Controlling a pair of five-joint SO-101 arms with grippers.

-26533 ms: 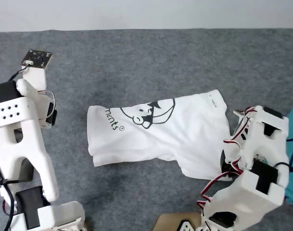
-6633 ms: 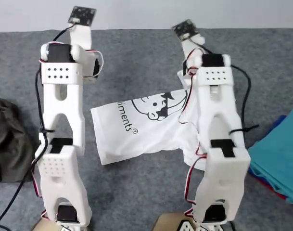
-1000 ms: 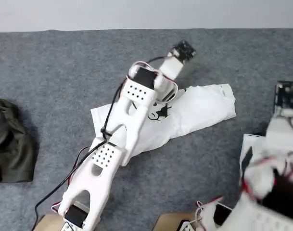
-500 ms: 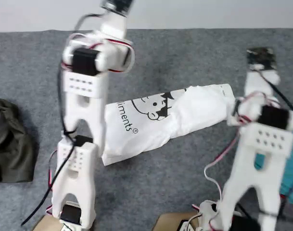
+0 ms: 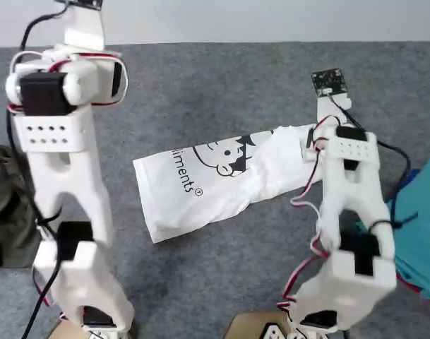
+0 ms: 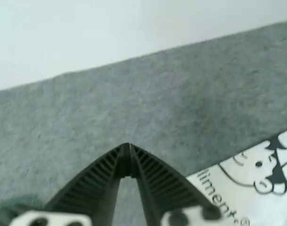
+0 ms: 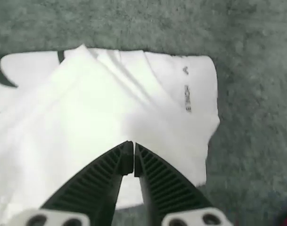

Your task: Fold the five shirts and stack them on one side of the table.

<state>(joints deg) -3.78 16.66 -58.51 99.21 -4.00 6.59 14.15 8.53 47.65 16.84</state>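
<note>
From above, a rumpled white cotton shirt (image 5: 222, 185) with a black cartoon print and lettering lies at the middle of the grey felt table (image 5: 215, 78). In the left wrist view, the left end effector (image 6: 127, 148) is pressed together and empty, over bare felt toward the far edge. In the right wrist view, the right end effector (image 7: 133, 143) is likewise closed and empty, above the shirt's plain white cloth.

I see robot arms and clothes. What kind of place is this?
Likely a robot practice table: a grey carpet-like tabletop, white plastic robot arms, and a white printed shirt.

The right arm (image 5: 349, 191) hides one end of the white shirt (image 5: 215, 187).
</note>
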